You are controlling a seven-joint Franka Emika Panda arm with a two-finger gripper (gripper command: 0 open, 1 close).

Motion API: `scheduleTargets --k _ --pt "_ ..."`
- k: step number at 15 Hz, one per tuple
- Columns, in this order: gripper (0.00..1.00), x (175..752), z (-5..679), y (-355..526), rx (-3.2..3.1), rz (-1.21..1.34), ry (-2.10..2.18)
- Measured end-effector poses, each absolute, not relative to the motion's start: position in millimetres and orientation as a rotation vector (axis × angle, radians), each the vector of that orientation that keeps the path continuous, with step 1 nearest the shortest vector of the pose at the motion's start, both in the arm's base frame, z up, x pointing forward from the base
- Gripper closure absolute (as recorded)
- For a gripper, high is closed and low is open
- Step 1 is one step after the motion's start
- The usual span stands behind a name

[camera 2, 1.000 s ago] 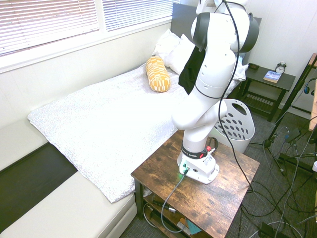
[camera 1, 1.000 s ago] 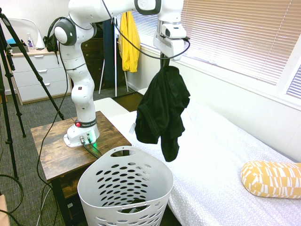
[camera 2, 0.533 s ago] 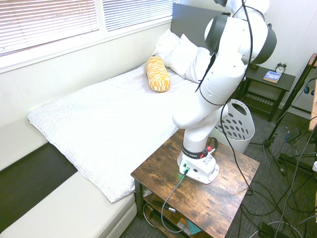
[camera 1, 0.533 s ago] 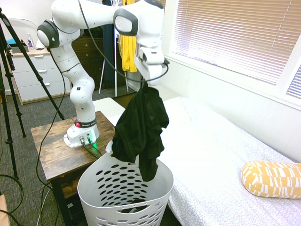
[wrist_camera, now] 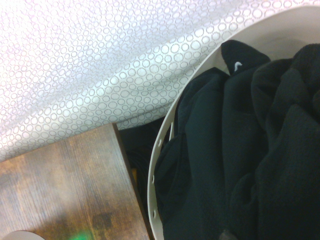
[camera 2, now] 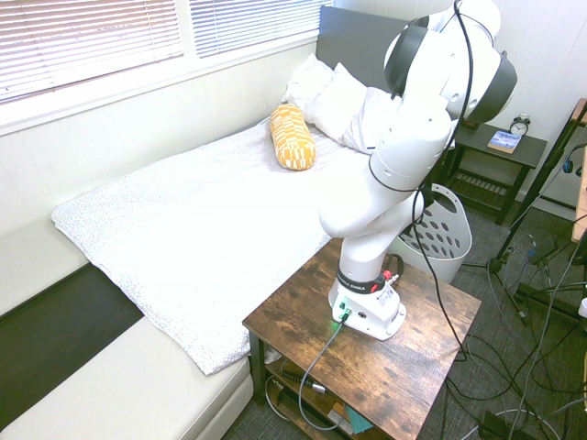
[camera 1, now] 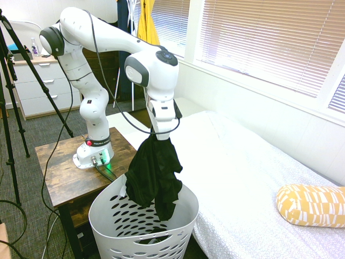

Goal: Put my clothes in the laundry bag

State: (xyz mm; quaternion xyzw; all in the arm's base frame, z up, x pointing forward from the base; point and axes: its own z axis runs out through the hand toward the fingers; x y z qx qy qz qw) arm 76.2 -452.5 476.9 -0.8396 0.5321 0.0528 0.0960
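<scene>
The gripper [camera 1: 160, 135] is clamped on the black garment [camera 1: 153, 175], which hangs directly beneath it, its lower part inside the white laundry basket [camera 1: 110, 224]. The bed [camera 1: 237, 178] lies beside the basket.

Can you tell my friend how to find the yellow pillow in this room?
Look for the big bed beside the window. Near its dark headboard sit some white pillows, and right by them lies the yellow pillow. It's shaped like a fat sausage with white patches all over, while its neighbours are plain white.
</scene>
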Motion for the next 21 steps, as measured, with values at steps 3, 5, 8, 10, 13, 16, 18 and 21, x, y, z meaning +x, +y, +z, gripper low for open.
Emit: scheduleTargets --k 3,5,8,10,13,16,18,21 --pt "0.0 80.8 461.5 -458.0 -2.477 0.208 1.59" --pt "0.0 81.4 456.7 -460.3 -2.473 0.219 1.598" --pt "0.0 82.4 455.3 -461.3 -2.466 0.21 1.601" --pt "0.0 84.4 456.0 -460.7 -2.471 0.208 1.596" --pt "0.0 100.6 463.2 -453.6 -2.505 0.193 1.563" --pt "0.0 144.3 471.9 -438.7 -2.523 0.1 1.559" --pt "0.0 182.8 476.0 -427.8 -2.541 0.028 1.566" --pt "0.0 246.6 478.6 -397.2 -2.587 -0.038 1.531"
